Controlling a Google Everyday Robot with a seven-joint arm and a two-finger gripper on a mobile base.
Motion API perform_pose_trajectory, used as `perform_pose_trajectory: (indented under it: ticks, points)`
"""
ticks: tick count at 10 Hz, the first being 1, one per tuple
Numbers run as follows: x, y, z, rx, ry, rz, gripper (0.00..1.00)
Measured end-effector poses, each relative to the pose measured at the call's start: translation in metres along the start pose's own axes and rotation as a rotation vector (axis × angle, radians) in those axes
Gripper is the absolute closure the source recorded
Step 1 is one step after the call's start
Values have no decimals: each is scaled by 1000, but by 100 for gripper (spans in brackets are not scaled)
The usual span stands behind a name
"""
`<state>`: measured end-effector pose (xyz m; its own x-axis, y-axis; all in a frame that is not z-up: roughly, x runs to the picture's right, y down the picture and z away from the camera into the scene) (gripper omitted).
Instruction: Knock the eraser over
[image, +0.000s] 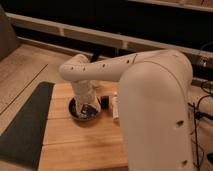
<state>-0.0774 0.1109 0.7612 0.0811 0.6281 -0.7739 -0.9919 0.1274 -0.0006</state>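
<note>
Gripper (89, 108), part open, sits over the bowl (73, 110). Sweep it rightward to strike the adjacent eraser (115, 107) high, avoiding the bowl rim.

Looks like a lab to me: a wooden table (70, 147), loose cables (199, 109) trailing at right. My claw (90, 108) sits over the dark bowl (74, 111).

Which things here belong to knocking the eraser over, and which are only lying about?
For the job:
black eraser, just right of the dark bowl
end effector, low over the dark bowl

Lying about:
dark bowl
dark mat
wooden table
cables
</note>
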Motion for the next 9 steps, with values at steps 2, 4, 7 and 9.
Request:
perform_pose_trajectory:
  ticks: [2, 4, 7, 9]
  points:
    - [-18, -8, 12, -33, 10, 5, 35]
    - [-18, -4, 11, -35, 9, -3, 35]
    - [-20, -4, 16, -21, -4, -14, 35]
    - [-26, -5, 32, -12, 22, -33, 35]
